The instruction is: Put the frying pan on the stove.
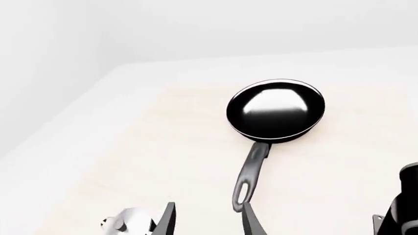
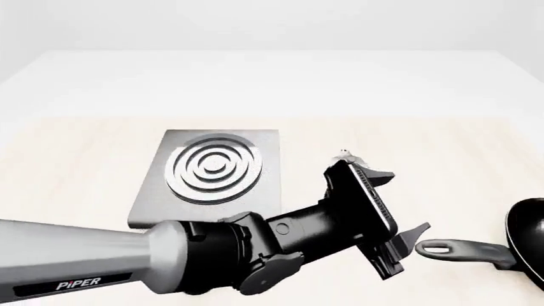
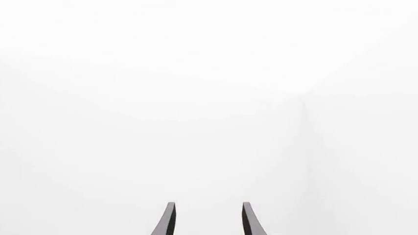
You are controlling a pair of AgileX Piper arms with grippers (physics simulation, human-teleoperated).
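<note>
The frying pan (image 1: pixel 275 108) lies flat on the table, round and black with a glossy inside, its long dark handle (image 1: pixel 251 169) pointing back at my left gripper (image 1: pixel 209 220). That gripper is open, and the handle's oval-holed end lies just off the tip of one finger (image 1: pixel 251 223); nothing is held. In the front view the pan (image 2: pixel 529 233) is cut off by the right edge, and the left gripper (image 2: pixel 398 203) hovers left of its handle (image 2: pixel 463 247). The grey stove (image 2: pixel 213 172) with silver rings sits to the left, behind the arm. My right gripper (image 3: pixel 209 220) is open and faces only white.
The left arm (image 2: pixel 170 261) crosses the near side of the table in front of the stove. A dark object (image 1: pixel 402 205) is cut off by the left wrist view's edge, and a small shiny silver piece (image 1: pixel 127 220) shows beside one finger.
</note>
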